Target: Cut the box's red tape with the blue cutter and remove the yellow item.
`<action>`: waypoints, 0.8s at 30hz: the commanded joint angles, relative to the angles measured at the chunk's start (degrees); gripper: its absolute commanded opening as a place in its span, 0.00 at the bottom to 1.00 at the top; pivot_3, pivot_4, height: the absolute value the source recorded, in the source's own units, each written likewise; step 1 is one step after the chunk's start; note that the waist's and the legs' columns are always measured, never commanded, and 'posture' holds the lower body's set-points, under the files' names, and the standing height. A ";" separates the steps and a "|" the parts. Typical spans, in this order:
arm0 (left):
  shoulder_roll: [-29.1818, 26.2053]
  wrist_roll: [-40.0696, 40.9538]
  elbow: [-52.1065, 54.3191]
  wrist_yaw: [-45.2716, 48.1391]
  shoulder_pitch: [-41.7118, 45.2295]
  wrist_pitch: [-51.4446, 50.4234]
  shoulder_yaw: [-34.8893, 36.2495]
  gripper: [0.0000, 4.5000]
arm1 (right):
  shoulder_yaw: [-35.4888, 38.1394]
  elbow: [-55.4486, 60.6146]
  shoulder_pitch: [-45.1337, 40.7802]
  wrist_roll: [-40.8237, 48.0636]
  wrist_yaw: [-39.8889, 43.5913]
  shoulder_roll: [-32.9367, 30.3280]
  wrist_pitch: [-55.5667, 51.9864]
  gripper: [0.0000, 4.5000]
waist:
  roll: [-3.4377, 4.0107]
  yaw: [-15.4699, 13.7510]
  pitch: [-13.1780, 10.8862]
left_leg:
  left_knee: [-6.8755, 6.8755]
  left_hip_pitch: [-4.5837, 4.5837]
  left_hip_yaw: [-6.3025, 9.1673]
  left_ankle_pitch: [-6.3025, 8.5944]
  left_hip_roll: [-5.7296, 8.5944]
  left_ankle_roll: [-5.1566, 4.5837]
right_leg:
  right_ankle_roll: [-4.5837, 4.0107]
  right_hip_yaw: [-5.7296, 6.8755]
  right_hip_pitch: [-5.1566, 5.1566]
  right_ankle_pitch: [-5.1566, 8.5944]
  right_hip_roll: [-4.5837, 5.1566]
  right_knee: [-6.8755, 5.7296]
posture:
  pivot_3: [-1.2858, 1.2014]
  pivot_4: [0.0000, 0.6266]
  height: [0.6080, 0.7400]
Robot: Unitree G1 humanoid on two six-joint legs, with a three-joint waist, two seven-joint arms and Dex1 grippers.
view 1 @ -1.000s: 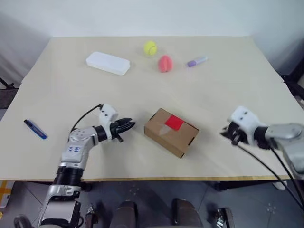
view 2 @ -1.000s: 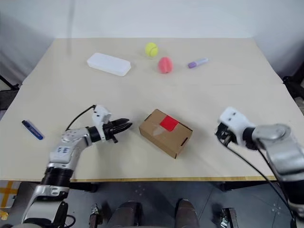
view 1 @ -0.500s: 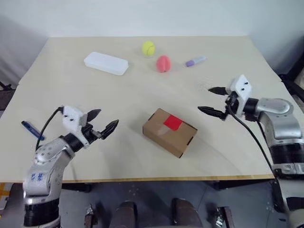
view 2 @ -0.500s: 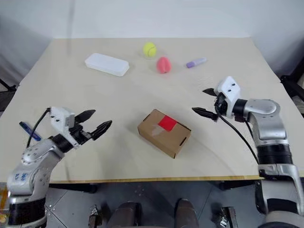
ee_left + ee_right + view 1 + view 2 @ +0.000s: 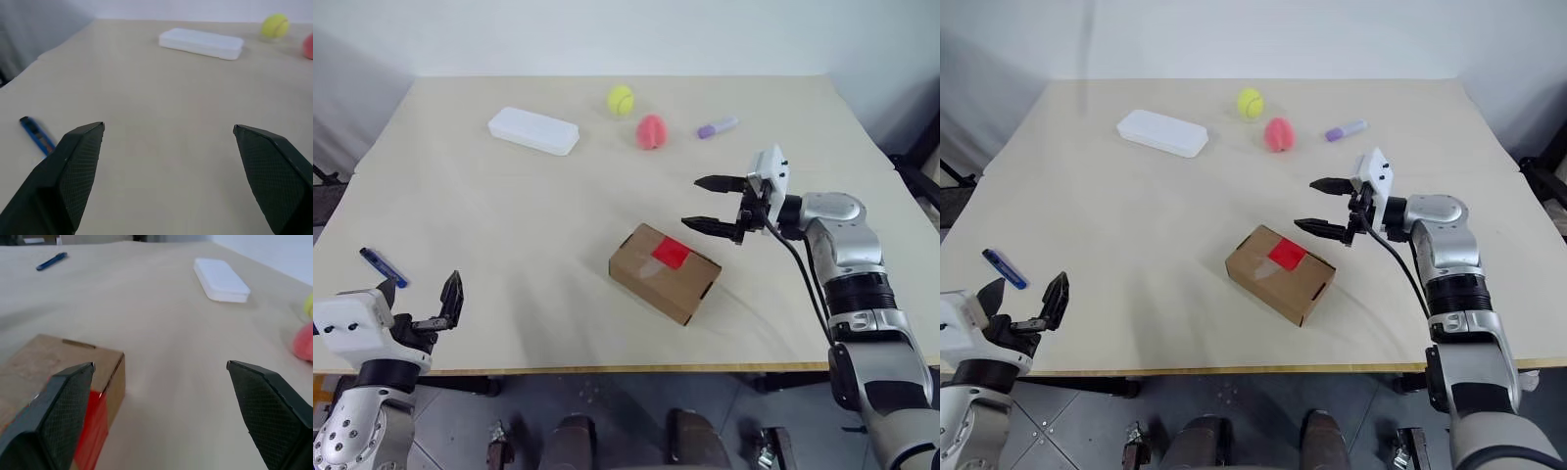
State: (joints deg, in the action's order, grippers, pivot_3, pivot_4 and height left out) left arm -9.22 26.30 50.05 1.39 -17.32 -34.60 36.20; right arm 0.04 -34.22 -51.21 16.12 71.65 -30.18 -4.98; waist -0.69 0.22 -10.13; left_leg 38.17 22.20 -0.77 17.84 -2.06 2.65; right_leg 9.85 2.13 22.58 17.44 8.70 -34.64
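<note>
- The box (image 5: 665, 272) sits closed on the desk (image 5: 558, 225), near the front-centre, with 1 corner turned toward the front edge
- The red tape (image 5: 672, 254) runs from the box's top face over the edge and down its side, intact
- The blue cutter (image 5: 385, 266) lies flat on the desk near its left edge, well apart from the box
- The left gripper (image 5: 419, 303) is at the front-left corner of the desk, just beside the blue cutter but not touching it; its 2 fingers are spread wide with nothing between them
- The right gripper (image 5: 707, 203) hangs above the desk just behind and to the right of the box, pointing left; its 2 fingers are spread wide and hold nothing
- At the far side of the desk lie a flat white case (image 5: 534, 130), a yellow-green ball (image 5: 621, 99), a pink ball (image 5: 651, 130) and a lavender marker (image 5: 718, 127)
- The yellow item cannot be seen with the box closed
</note>
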 commanded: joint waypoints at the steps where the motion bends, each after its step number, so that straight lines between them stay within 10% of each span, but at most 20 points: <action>1: -0.12 -2.73 -2.13 -6.64 3.50 -0.29 2.97 1.00 | -0.10 -0.72 -1.90 -0.44 -0.20 1.32 1.93 1.00 | 0.00 0.00 0.00 | -0.01 -0.01 0.01 0.00 0.00 0.00 | 0.00 0.00 0.02 0.00 0.00 -0.04 | 0.52 0.24 1.00; 24: -5.05 -12.25 -35.59 -32.36 41.85 -20.99 8.22 1.00 | 0.11 5.41 -1.49 3.47 5.00 3.13 -1.02 1.00 | -0.04 0.01 0.00 | -0.03 0.00 0.03 -0.01 0.00 0.11 | 0.04 0.07 0.09 -0.03 -0.02 -0.14 | 0.52 0.24 1.00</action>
State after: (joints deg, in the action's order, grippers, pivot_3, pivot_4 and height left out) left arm -13.02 15.24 15.33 -30.40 23.99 -56.19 43.47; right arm -0.92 -30.87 -51.86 18.61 76.83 -26.96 -6.32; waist -0.72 0.22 -10.13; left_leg 38.14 22.20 -0.76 17.83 -2.05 2.76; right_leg 9.90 2.19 22.67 17.41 8.68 -34.77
